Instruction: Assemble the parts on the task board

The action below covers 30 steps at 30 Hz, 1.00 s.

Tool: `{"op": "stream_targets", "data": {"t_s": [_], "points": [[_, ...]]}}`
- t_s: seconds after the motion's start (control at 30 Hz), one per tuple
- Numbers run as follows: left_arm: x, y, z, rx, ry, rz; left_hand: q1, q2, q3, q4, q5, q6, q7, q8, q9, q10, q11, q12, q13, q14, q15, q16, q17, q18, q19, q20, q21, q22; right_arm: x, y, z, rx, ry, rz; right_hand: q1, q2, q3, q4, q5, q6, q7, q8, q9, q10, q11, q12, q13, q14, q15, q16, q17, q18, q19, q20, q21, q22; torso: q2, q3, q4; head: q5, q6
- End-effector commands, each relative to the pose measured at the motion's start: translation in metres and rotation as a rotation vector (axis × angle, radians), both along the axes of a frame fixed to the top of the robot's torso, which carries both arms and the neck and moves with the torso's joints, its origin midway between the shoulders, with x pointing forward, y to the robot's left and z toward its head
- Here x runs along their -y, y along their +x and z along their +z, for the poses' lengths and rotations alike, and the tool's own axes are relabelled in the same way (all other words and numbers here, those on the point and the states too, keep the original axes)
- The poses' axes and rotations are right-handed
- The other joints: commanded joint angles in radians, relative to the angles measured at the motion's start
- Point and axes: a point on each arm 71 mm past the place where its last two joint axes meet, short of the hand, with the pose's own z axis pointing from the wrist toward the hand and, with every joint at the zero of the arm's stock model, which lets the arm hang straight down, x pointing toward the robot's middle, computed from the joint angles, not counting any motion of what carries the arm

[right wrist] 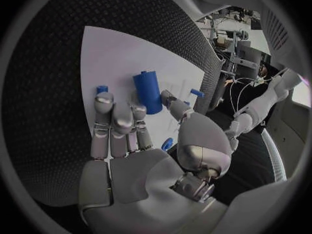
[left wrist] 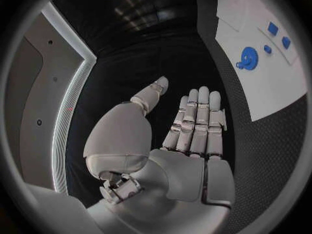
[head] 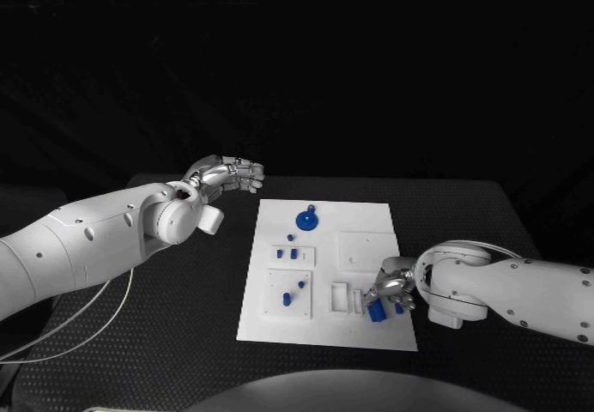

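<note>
Right hand (head: pixel 391 286), fingers closed, holds a blue cylinder (right wrist: pixel 148 91) at the task board's (head: pixel 372 215) near right corner; left hand (head: pixel 229 177) hangs open off its far left corner.

The right hand (head: pixel 391 287) covers part of the blue cylinder (head: pixel 375 311); the two are in contact.

You won't find any text, label, brand, number or sign to read here: the task board (head: pixel 332 273) is plain white, its blue parts (head: pixel 306 221) carry no markings, and nothing legible stands on the black table (head: pixel 161 343) or on either hand's casing
</note>
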Motion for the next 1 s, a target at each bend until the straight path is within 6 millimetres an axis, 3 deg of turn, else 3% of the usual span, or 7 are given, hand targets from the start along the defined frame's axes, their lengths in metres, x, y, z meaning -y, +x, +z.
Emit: {"op": "stream_targets", "data": {"t_s": [0.03, 0.27, 0.33, 0.43, 0.7, 1.0], "points": [[0.002, 0.0, 0.001, 0.001, -0.013, -0.014, -0.011, -0.001, -0.002, 0.006, 0.001, -0.003, -0.005, 0.004, -0.001, 0.007, 0.0, 0.002, -0.001, 0.009, 0.0, -0.005, 0.001, 0.009, 0.009, 0.001, -0.004, 0.0, 0.001, 0.005, 0.011, 0.045, 0.005, -0.002, 0.025, 0.04, 0.013, -0.004, 0.0, 0.027, 0.011, 0.007, 0.007, 0.012, -0.001, -0.006, 0.0, 0.001, -0.007, 0.007, 0.003, 0.042, 0.002, 0.008, 0.006, 0.018, 0.0, 0.0008, -0.0013, -0.002, 0.001], [0.003, 0.0, 0.001, 0.0, -0.013, -0.015, -0.012, 0.0, -0.002, 0.008, 0.001, -0.003, -0.005, 0.005, -0.001, 0.008, 0.0, 0.002, -0.002, 0.009, 0.0, -0.006, 0.002, 0.009, 0.009, 0.001, -0.005, 0.001, -0.003, 0.013, 0.034, 0.099, 0.057, -0.037, 0.004, 0.041, 0.02, -0.006, -0.001, 0.039, 0.009, 0.003, 0.004, 0.021, -0.003, -0.012, -0.001, 0.002, -0.007, 0.014, 0.004, 0.042, 0.003, 0.013, 0.011, 0.017, 0.0, 0.0015, -0.0008, -0.003, 0.005], [0.003, 0.0, 0.001, -0.001, -0.012, -0.014, -0.012, 0.001, -0.002, 0.008, 0.001, -0.003, -0.005, 0.005, -0.001, 0.008, 0.0, 0.002, -0.002, 0.009, 0.0, -0.006, 0.002, 0.009, 0.009, 0.001, -0.005, 0.001, -0.007, 0.015, 0.036, 0.097, 0.082, -0.052, -0.012, 0.025, 0.008, -0.008, -0.001, 0.043, 0.008, 0.001, 0.003, 0.023, -0.003, -0.014, -0.001, 0.002, -0.007, 0.015, 0.003, 0.042, 0.003, 0.015, 0.013, 0.017, 0.0, 0.0017, -0.0008, 0.0, 0.005], [0.003, 0.0, 0.001, -0.003, -0.011, -0.013, -0.013, 0.001, -0.002, 0.009, 0.001, -0.003, -0.005, 0.005, -0.002, 0.008, 0.0, 0.002, -0.002, 0.009, 0.0, -0.007, 0.003, 0.009, 0.009, 0.001, -0.005, 0.001, -0.015, 0.014, 0.035, 0.046, 0.128, -0.085, -0.023, 0.008, -0.003, -0.012, -0.001, 0.045, 0.008, 0.0, 0.002, 0.025, -0.003, -0.016, 0.0, 0.003, -0.008, 0.018, 0.004, 0.042, 0.004, 0.015, 0.015, 0.016, 0.001, 0.0015, -0.0005, 0.003, 0.007], [0.006, 0.0, 0.001, -0.004, -0.014, -0.021, -0.014, 0.001, -0.002, 0.011, 0.001, -0.003, -0.005, 0.006, -0.002, 0.008, 0.0, 0.002, -0.002, 0.009, 0.0, -0.007, 0.004, 0.009, 0.009, 0.001, -0.005, 0.001, -0.036, 0.019, 0.03, 0.013, 0.126, -0.061, -0.041, 0.011, -0.018, -0.01, -0.001, 0.049, 0.007, -0.005, 0.0, 0.026, -0.004, -0.021, 0.001, 0.002, -0.009, 0.02, 0.002, 0.042, 0.004, 0.014, 0.016, 0.014, 0.001, 0.0005, 0.0018, 0.008, 0.003], [0.007, -0.001, 0.001, -0.003, -0.015, -0.023, -0.015, 0.001, -0.002, 0.012, 0.001, -0.003, -0.005, 0.006, -0.002, 0.008, 0.0, 0.002, -0.003, 0.009, 0.0, -0.008, 0.004, 0.009, 0.009, 0.001, -0.006, 0.002, -0.043, 0.017, 0.018, 0.042, 0.055, 0.017, -0.067, 0.014, -0.033, -0.005, -0.001, 0.052, 0.007, -0.011, -0.004, 0.024, -0.005, -0.026, 0.003, -0.002, -0.01, 0.019, -0.003, 0.042, 0.0, 0.014, 0.016, 0.013, 0.001, -0.0003, 0.0023, 0.004, 0.0]]}}
